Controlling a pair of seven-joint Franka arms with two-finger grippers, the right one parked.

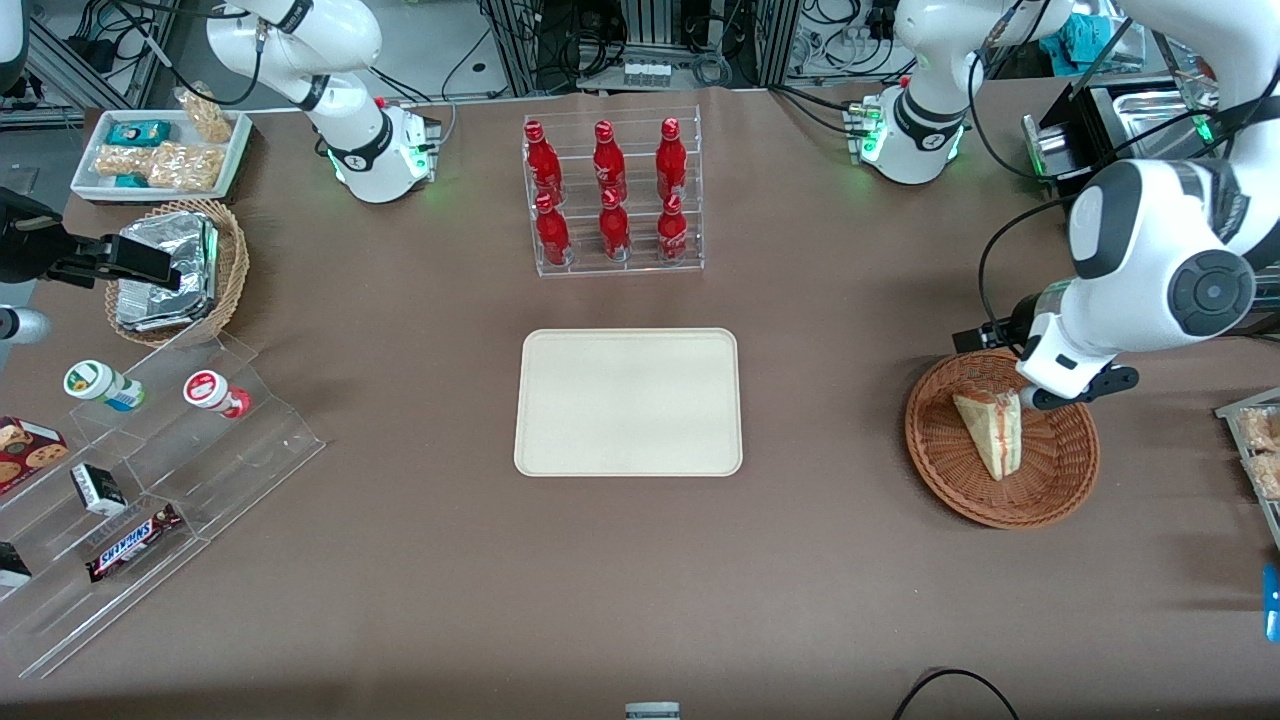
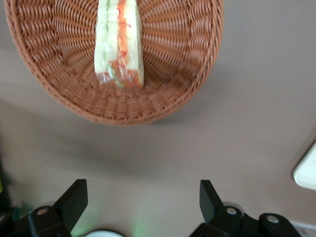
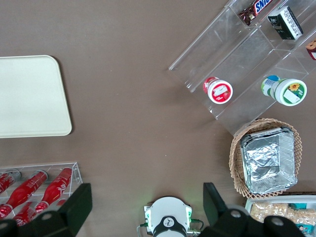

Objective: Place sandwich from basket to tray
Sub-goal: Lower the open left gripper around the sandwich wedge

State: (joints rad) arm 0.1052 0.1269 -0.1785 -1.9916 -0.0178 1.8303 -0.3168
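Note:
The sandwich, a pale bread wedge with red-pink filling at its edge, lies in the reddish-brown wicker basket toward the working arm's end of the table. My left gripper hovers above the basket's rim farthest from the front camera. In the left wrist view the gripper is open wide with only bare table between its fingers. There the sandwich and basket lie apart from the fingertips. The cream tray sits bare at mid-table, and its corner shows in the wrist view.
A clear rack of red bottles stands farther from the front camera than the tray. Toward the parked arm's end are a tan basket with foil packets, a white tray of snack bags and clear stepped shelves. A metal box stands near the working arm's base.

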